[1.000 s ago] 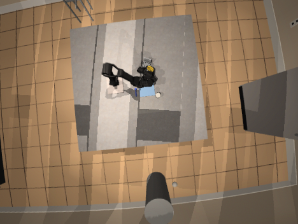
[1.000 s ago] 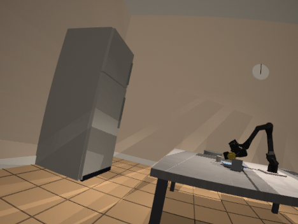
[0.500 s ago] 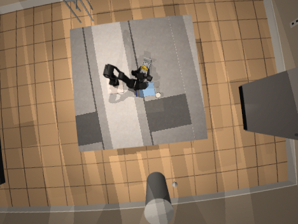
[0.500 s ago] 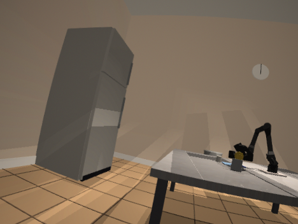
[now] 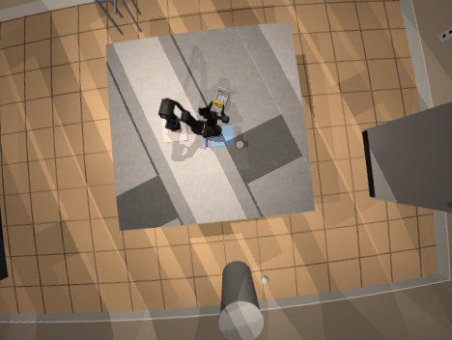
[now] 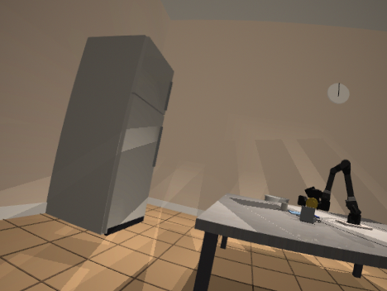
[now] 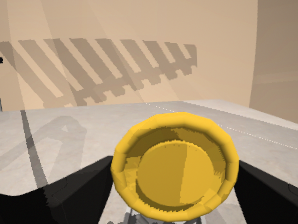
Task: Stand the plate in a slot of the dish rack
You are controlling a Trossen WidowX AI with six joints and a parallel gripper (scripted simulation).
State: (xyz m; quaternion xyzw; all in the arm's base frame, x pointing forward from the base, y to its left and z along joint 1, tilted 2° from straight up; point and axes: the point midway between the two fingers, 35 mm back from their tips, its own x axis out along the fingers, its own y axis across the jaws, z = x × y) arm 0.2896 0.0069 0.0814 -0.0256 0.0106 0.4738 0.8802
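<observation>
My gripper (image 5: pixel 215 112) (image 6: pixel 312 202) (image 7: pixel 173 165) is shut on the yellow plate (image 5: pixel 217 103) (image 6: pixel 312 202) (image 7: pixel 175 172), with one black finger on each side of its rim. The plate is nearly upright, its hollow face towards the wrist camera. The grey wire dish rack (image 5: pixel 221 98) stands on the table below and beyond it; its grey end panel (image 6: pixel 308 215) shows in the exterior view. The plate is over the rack's near part in the top view. Whether its lower edge is between rails is hidden; the wrist view shows only bits of rack beneath it.
A blue cloth (image 5: pixel 226 137) (image 6: pixel 294 212) lies beside the rack, with a small pale round item (image 5: pixel 240 144) (image 6: pixel 284 206) next to it. A thin blue item (image 5: pixel 207 142) lies at the cloth's other side. The arm's base stands on a pale pad (image 5: pixel 181 137).
</observation>
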